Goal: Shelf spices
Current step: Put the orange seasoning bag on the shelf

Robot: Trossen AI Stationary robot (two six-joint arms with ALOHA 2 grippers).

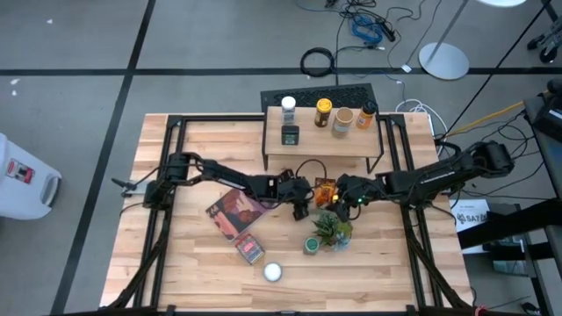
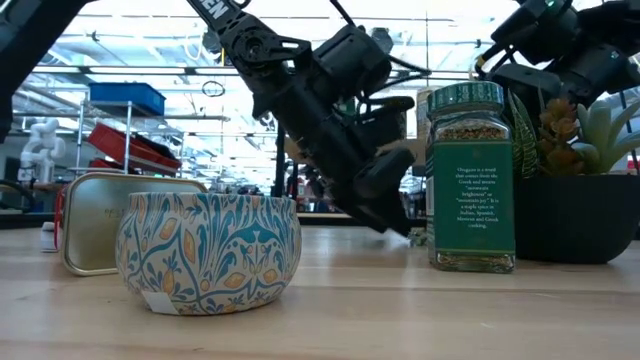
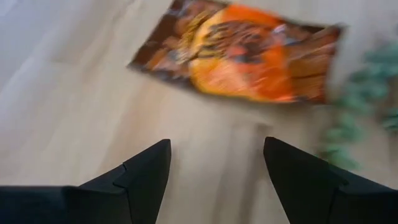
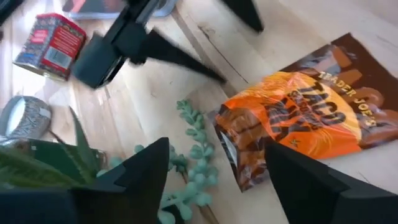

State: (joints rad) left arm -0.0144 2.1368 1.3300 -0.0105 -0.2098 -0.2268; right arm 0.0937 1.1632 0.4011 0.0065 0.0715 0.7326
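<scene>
On the light-wood tabletop (image 1: 193,263) the two dark arms meet near the middle, just in front of the small raised light-wood shelf on a thin black frame (image 1: 309,140). The left gripper (image 1: 300,207) hangs low over the board with its fingers (image 3: 146,171) spread wide and nothing between them. The flat orange spice packet (image 1: 326,190) lies on the tabletop just beyond its tips.

The right gripper (image 1: 344,198) sits just right of that packet, fingers (image 4: 149,163) also parted and empty, with the packet and the trailing stems of the green potted plant (image 1: 332,230) below them.

On the shelf stand a white-topped jar (image 1: 288,107), a dark square tin (image 1: 290,134), a yellow-capped jar (image 1: 324,110), a tan-lidded jar (image 1: 342,121) and an orange-brown bottle (image 1: 365,115).

Still on the tabletop are a green-lidded glass jar of dried herbs (image 2: 470,180) just left of the plant, a red-labelled tin (image 1: 249,250) lying on its side, and a round blue-and-yellow patterned tin (image 2: 208,250) near the front edge. A maroon picture book (image 1: 235,212) lies left of the left gripper.
</scene>
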